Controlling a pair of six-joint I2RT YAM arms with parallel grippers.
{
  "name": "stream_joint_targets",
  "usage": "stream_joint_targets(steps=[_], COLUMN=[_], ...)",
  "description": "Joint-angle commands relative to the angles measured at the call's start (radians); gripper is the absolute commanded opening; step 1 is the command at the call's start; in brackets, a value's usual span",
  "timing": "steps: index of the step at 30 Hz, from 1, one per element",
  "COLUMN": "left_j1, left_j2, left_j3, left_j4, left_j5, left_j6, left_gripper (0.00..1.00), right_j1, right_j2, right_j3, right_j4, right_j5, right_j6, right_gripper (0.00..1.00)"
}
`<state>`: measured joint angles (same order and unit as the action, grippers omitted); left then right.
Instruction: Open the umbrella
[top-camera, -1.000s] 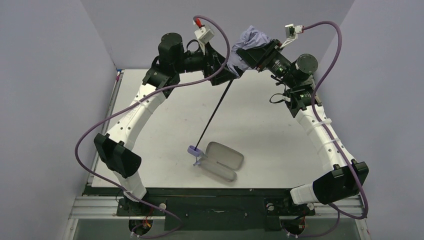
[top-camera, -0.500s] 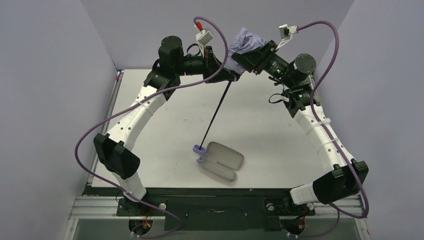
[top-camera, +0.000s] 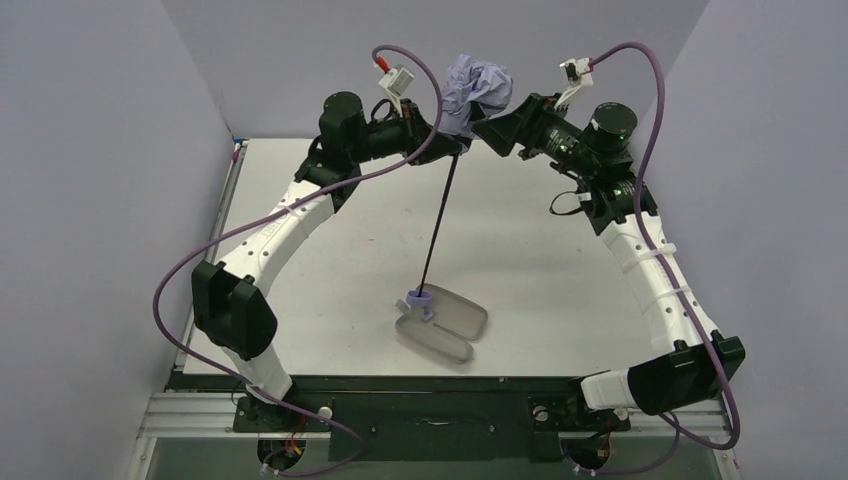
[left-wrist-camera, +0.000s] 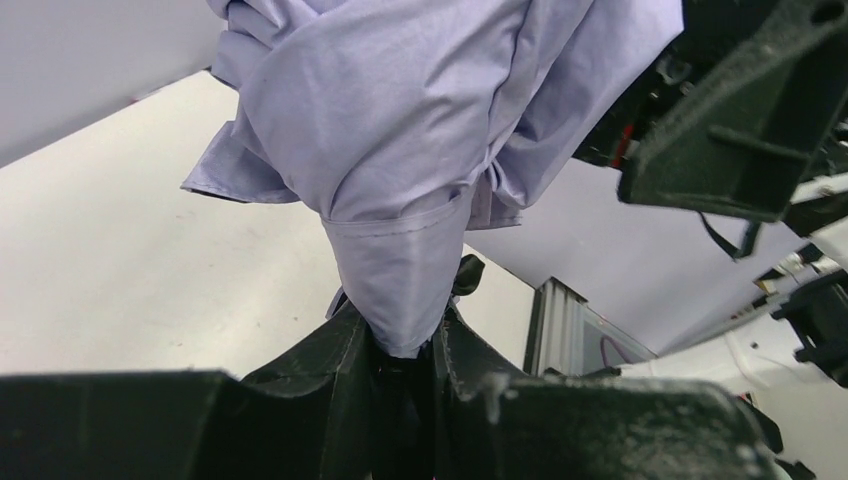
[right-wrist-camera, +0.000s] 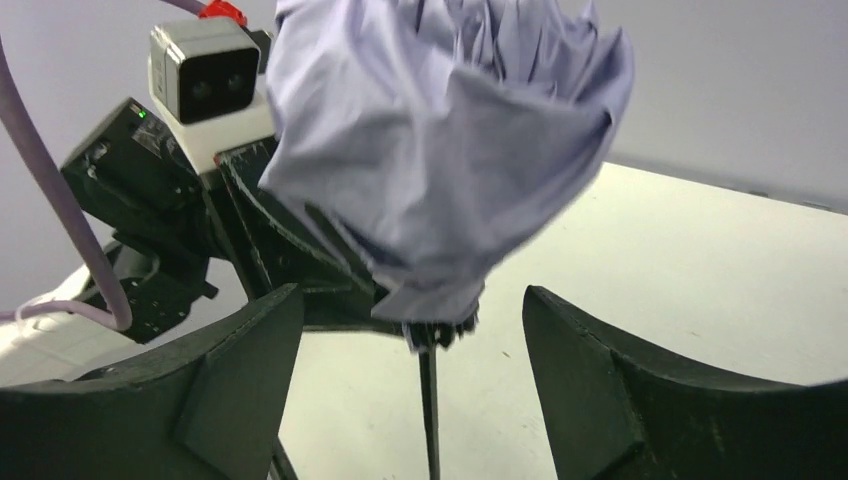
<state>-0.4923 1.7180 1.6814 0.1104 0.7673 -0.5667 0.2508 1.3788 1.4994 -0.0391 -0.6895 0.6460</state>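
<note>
**Top external view.**
- Bench (top-camera: 330, 230): white surface, with an arm reaching in from each near corner.
- Umbrella (top-camera: 478, 88): held aloft over the far part of the bench and not opened. Its lavender canopy was a crumpled bundle at the top.
- Shaft (top-camera: 438, 225): thin and black, extended, and slanted down from the bundle toward the near side.
- Handle (top-camera: 417, 300): small and lavender, at the lower end of the shaft. It overlapped the far-left edge of the hard case (top-camera: 450, 322). Contact between them could not be told.
- Hard case: oval clamshell, lying open on the bench.
- Left pincer (top-camera: 455, 146): at the base of the bundle, where the shaft emerged.
- Right pincer (top-camera: 492, 124): just beside the bundle on its right.

**Left wrist view.**
- Left pincer (left-wrist-camera: 405, 352): both black fingers (left-wrist-camera: 330, 365) were pressed together on the narrow lower end of the canopy (left-wrist-camera: 400, 130), clamping the fabric.
- Folds of the canopy spread upward and filled the upper middle of the frame.
- Part of the right arm showed black at the upper right.

**Right wrist view.**
- Right pincer (right-wrist-camera: 412, 300): fingers (right-wrist-camera: 600, 380) were spread wide and held nothing.
- Canopy (right-wrist-camera: 440, 150): hung ahead of the gap, with pleats showing at the top.
- Shaft (right-wrist-camera: 428, 410): dropped from beneath the fabric.
- Left pincer (right-wrist-camera: 330, 285): gripped the base of the bundle from the left, with its wrist camera (right-wrist-camera: 205, 85) above.
</note>
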Motion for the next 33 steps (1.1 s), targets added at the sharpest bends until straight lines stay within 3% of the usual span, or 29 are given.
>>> stream_joint_targets(steps=[1, 6, 10, 17, 28, 33], left_j1=[0.017, 0.016, 0.007, -0.009, -0.02, -0.029], left_j2=[-0.082, -0.078, -0.077, -0.09, -0.123, -0.13], left_j3=[0.01, 0.019, 0.016, 0.016, 0.0, 0.0], left_j4=[0.125, 0.123, 0.115, 0.081, 0.068, 0.057], left_j5=[-0.091, -0.083, -0.08, -0.083, -0.07, -0.061], left_j6=[-0.004, 0.009, 0.04, 0.105, 0.132, 0.147], left_gripper=[0.0, 0.0, 0.0, 0.0, 0.0, 0.0], right_j1=[-0.004, 0.005, 0.024, 0.055, 0.064, 0.059], right_j2=[-0.081, -0.081, -0.064, -0.046, -0.001, 0.008], right_j3=[-0.002, -0.001, 0.015, 0.033, 0.08, 0.081], right_j4=[-0.136, -0.155, -0.119, -0.078, -0.166, -0.124], right_j5=[0.056, 0.092, 0.104, 0.105, 0.228, 0.205], right_j6=[-0.156, -0.175, -0.138, -0.083, -0.128, -0.101], right_gripper=[0.74, 0.58, 0.55, 0.59, 0.38, 0.32])
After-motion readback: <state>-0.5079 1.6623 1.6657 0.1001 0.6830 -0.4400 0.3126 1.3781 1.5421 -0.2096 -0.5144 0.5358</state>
